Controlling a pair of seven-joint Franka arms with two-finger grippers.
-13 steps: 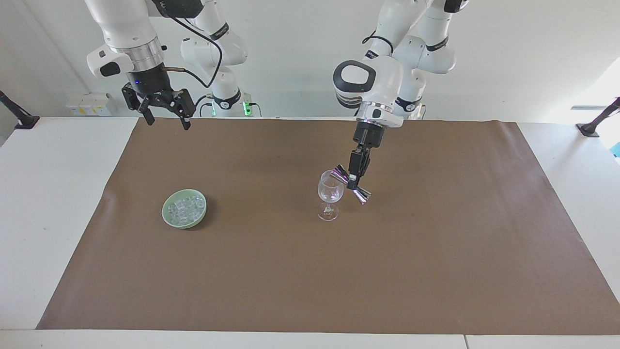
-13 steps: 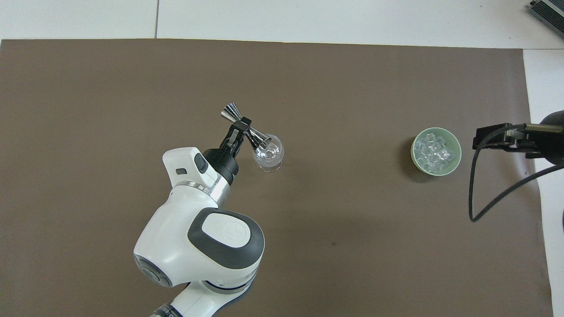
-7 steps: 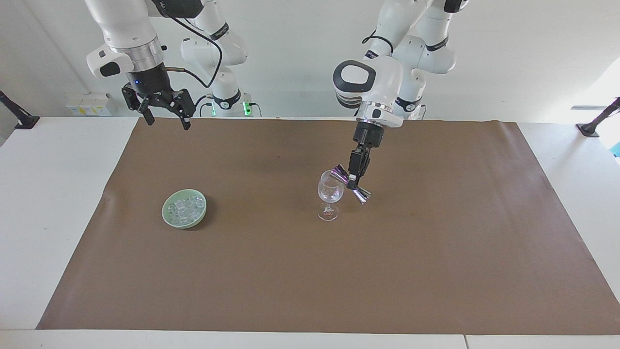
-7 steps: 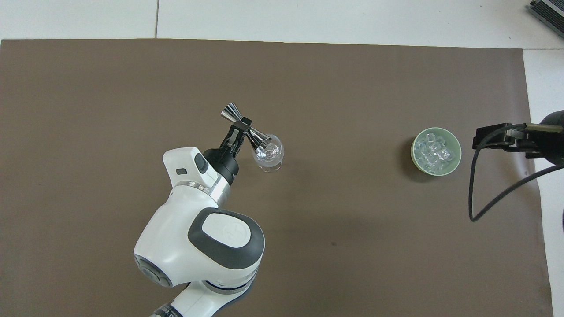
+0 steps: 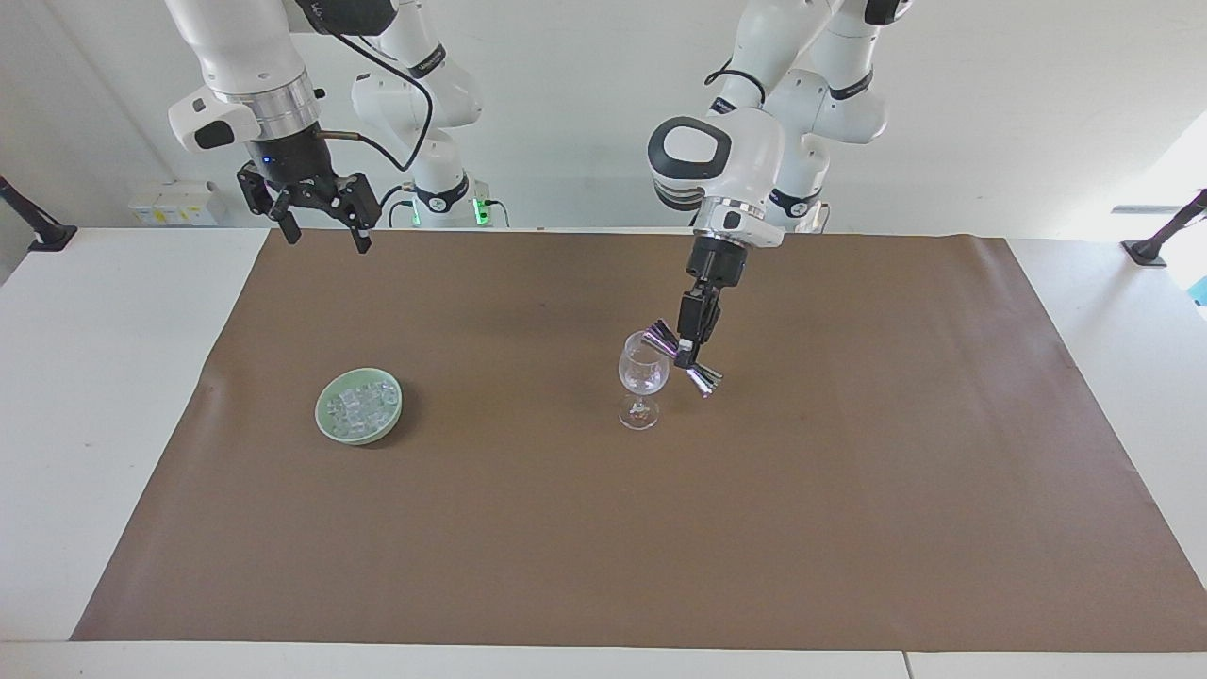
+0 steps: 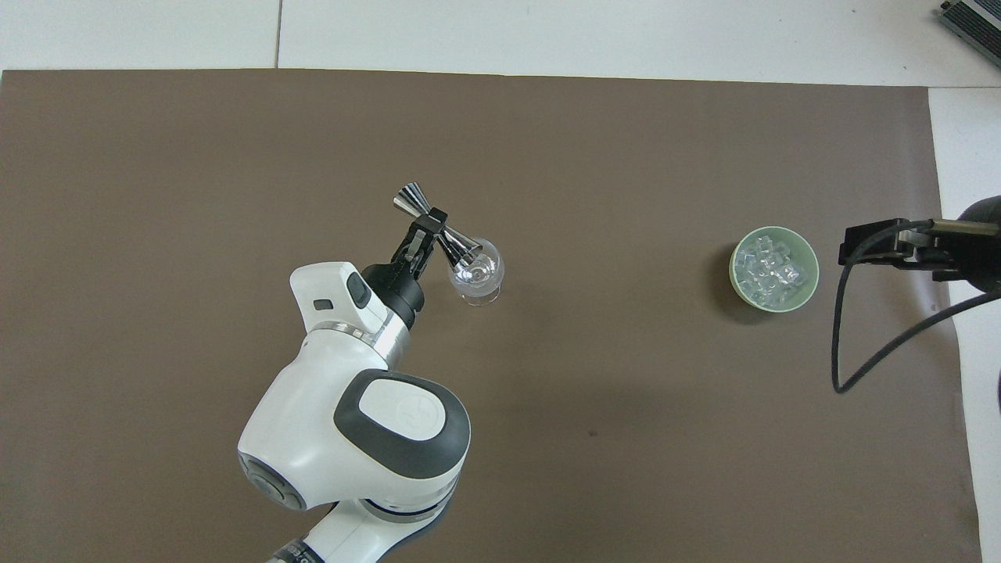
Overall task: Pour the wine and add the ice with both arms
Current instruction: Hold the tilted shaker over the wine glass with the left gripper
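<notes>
A clear stemmed wine glass (image 5: 643, 377) stands upright near the middle of the brown mat (image 5: 849, 490). My left gripper (image 5: 689, 355) is shut on the waist of a silver double-cone jigger (image 5: 681, 356), tilted with one mouth over the glass rim; both show in the overhead view, jigger (image 6: 435, 227) and glass (image 6: 478, 275). A pale green bowl (image 5: 354, 437) holding several clear ice cubes (image 5: 360, 404) sits toward the right arm's end of the table. My right gripper (image 5: 326, 234) hangs open and empty, high over the mat's end beside the bowl.
The white table (image 5: 104, 377) shows around the mat. A black cable (image 6: 841, 336) hangs from the right arm's wrist over the mat's end beside the bowl (image 6: 733, 270).
</notes>
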